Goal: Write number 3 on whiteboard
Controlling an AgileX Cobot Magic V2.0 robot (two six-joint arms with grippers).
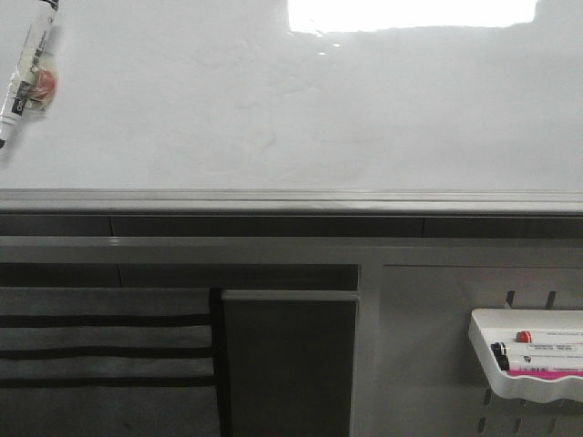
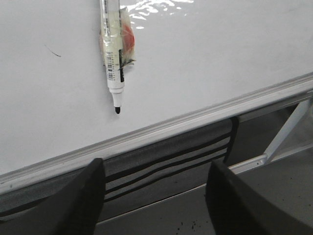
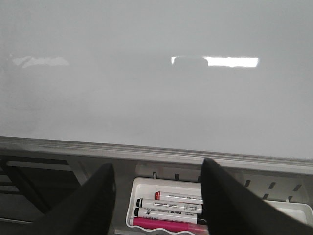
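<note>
The whiteboard [image 1: 273, 109] filled the upper front view, bare of any numeral, glare at 12 o'clock. A marker [image 1: 25, 77] lay against it at 10 o'clock, tip [image 2: 117, 109] uncapped. The left tool [image 2: 156, 196] and right tool [image 3: 156, 200] both stood wide, holding nothing. A tray [image 1: 533, 387] of markers hung at 4 o'clock

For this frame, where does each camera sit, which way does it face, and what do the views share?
Front: looks forward at the whiteboard, frame and tray; no arm shows.
Left wrist: on the left arm, faces the board and a marker; the left gripper has open jaws.
Right wrist: on the right arm, faces the board above the tray; the right gripper has open jaws.
Shared: board in all; marker in front and left; tray in front and right.
</note>
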